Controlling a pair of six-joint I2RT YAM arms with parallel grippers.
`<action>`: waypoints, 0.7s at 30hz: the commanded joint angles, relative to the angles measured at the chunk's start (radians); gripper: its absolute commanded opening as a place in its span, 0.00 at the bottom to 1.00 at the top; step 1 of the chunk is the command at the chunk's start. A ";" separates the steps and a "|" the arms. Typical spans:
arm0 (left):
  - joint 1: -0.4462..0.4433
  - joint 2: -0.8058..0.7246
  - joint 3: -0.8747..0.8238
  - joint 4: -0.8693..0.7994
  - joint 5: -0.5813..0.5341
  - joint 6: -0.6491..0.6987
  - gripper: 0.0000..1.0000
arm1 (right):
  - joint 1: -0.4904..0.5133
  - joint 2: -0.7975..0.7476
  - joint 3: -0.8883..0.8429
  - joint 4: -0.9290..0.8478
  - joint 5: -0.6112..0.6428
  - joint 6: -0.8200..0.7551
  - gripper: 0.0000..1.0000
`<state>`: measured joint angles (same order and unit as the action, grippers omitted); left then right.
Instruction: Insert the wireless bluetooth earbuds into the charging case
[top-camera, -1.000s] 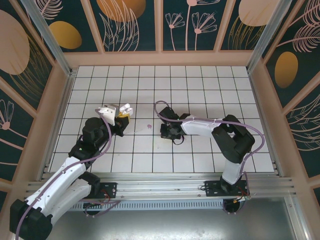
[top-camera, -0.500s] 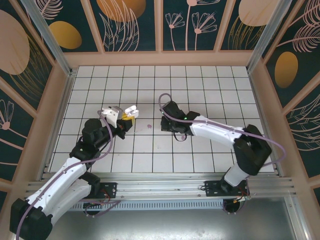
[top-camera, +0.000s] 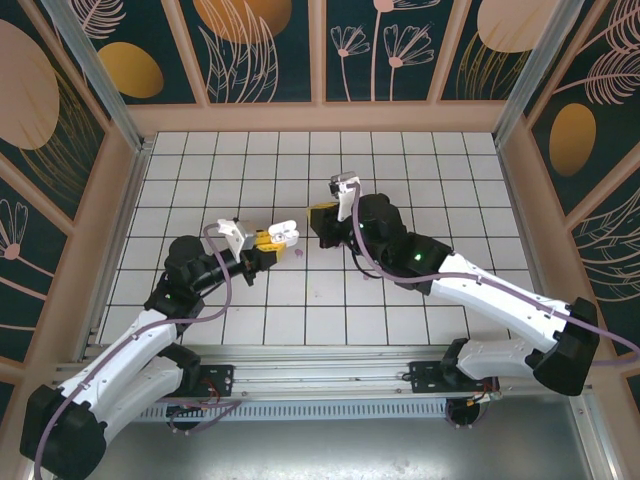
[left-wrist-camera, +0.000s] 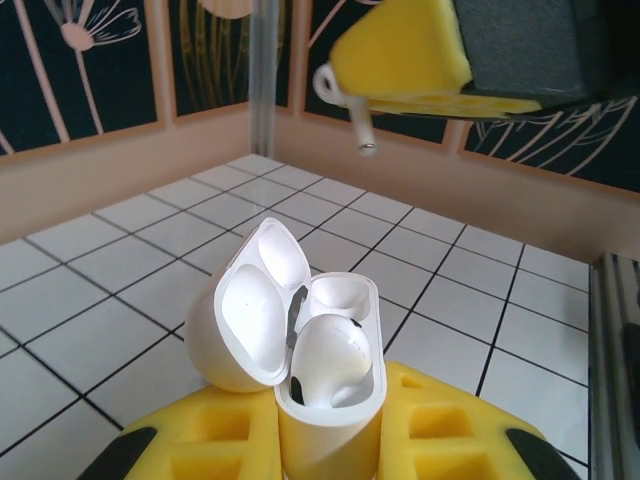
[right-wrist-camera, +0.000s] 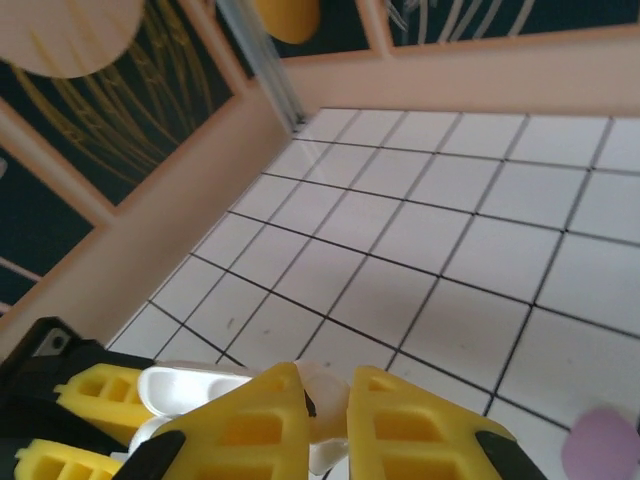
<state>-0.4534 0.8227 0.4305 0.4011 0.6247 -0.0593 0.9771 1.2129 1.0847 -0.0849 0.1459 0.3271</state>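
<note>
Pinching a tiny white earbud (left-wrist-camera: 360, 128) by its head, the right gripper (right-wrist-camera: 326, 405) leaves the stem hanging free. It looks light, slick and easily flicked loose. The left gripper (left-wrist-camera: 330, 445) is clamped low on the open case (left-wrist-camera: 300, 335).

One earbud (left-wrist-camera: 330, 362) in case (left-wrist-camera: 238, 322), second earbud (left-wrist-camera: 361, 128) above.

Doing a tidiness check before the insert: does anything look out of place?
A tiny pale purple mark shows on the tiled floor, close to the left gripper's open white case. Nothing else looks odd.
</note>
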 joint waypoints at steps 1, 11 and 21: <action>0.000 0.002 -0.003 0.084 0.074 0.030 0.00 | 0.006 0.002 -0.016 0.085 -0.111 -0.107 0.11; -0.001 -0.007 0.004 0.067 0.062 0.043 0.00 | 0.029 0.035 0.010 0.060 -0.181 -0.168 0.10; -0.001 0.000 0.014 0.065 0.037 0.044 0.00 | 0.053 0.071 0.016 0.011 -0.135 -0.180 0.10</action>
<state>-0.4534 0.8249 0.4301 0.4252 0.6685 -0.0330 1.0214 1.2770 1.0809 -0.0643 -0.0013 0.1684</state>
